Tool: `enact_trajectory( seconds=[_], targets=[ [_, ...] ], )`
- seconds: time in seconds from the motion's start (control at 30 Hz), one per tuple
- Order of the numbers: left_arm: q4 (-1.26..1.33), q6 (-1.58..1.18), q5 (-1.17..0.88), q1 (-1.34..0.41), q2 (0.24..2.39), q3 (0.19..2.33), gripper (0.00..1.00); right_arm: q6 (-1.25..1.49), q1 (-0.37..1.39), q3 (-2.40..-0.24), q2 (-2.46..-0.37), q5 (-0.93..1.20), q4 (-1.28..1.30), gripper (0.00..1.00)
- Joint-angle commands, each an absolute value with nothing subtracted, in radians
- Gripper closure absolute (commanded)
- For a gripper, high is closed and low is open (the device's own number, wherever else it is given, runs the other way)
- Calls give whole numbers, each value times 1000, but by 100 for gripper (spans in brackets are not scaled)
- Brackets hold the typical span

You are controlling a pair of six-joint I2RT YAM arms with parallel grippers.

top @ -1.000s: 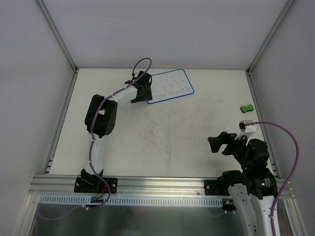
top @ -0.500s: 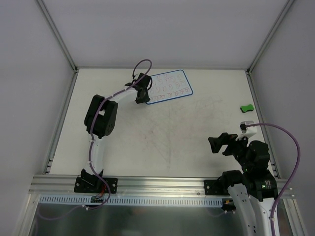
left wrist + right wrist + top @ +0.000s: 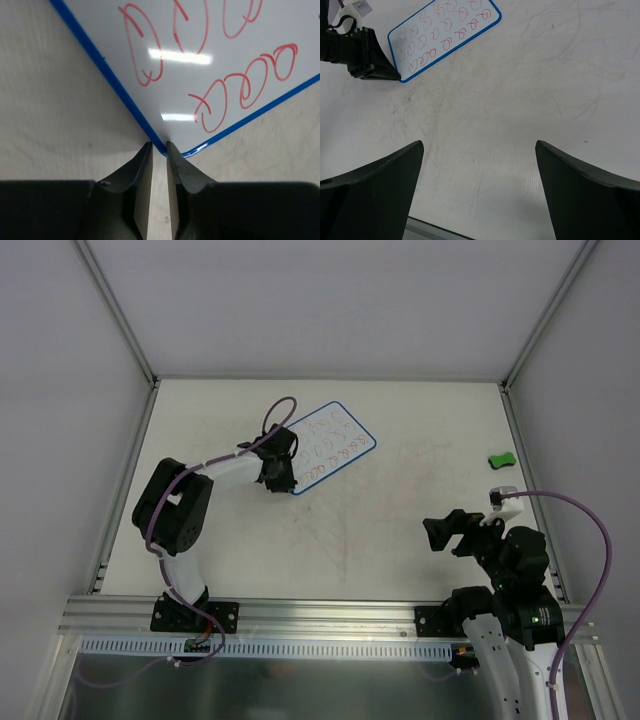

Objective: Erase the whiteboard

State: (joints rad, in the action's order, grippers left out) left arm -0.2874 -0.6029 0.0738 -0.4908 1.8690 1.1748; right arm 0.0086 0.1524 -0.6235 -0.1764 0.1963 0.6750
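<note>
One corner of the whiteboard (image 3: 330, 445), lying upper centre on the surface (image 3: 340, 540), is sitting clamped in my left jaws to drag it closer; my right jaws are hanging wide apart, probably needing the green eraser (image 3: 501, 459) next.

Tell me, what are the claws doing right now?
Left claw pinching whiteboard corner. Right claw open, idle. Scribbles not erased. Green eraser lies far right, nothing blocking.

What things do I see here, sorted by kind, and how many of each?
Small flat white whiteboard with blue rim: 1
Small green bone-shaped eraser: 1
Black two-finger grippers, left gripper and right gripper: 2
Total: 4
</note>
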Motion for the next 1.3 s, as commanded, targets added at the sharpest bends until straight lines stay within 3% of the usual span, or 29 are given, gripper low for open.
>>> enact_trajectory(
  seconds=[0.0, 0.27, 0.43, 0.5, 0.53, 0.6, 0.63, 0.77, 1.07, 1.27],
  targets=[
    [-434, -604, 9, -529, 1820, 1018, 84, 44, 156, -638, -187, 178, 634, 1],
    [-431, -650, 3, -649, 1609, 766, 84, 100, 156, -673, -290, 100, 634, 1],
    [-431, -678, 12, -699, 1490, 700, 80, 150, 156, -735, -420, -112, 632, 1],
    [-433, -676, 20, -709, 1457, 695, 70, 201, 156, -774, -504, -248, 634, 1],
    [-433, -673, 31, -709, 1425, 695, 55, 215, 155, -791, -535, -293, 634, 1],
    [-433, -666, 35, -709, 1399, 696, 40, 247, 155, -842, -604, -418, 632, 1],
    [-433, -655, 35, -709, 1372, 698, 25, 264, 155, -862, -682, -452, 634, 1],
    [-434, -643, 37, -709, 1284, 703, 1, 290, 109, -969, -907, -584, 630, 1],
    [-598, -516, 25, -660, 1078, 837, 1, 379, -155, -1238, -1422, -465, 626, 1],
    [-713, -367, 38, -588, 1031, 934, 1, 442, -256, -1419, -1722, -364, 629, 20]
  ],
)
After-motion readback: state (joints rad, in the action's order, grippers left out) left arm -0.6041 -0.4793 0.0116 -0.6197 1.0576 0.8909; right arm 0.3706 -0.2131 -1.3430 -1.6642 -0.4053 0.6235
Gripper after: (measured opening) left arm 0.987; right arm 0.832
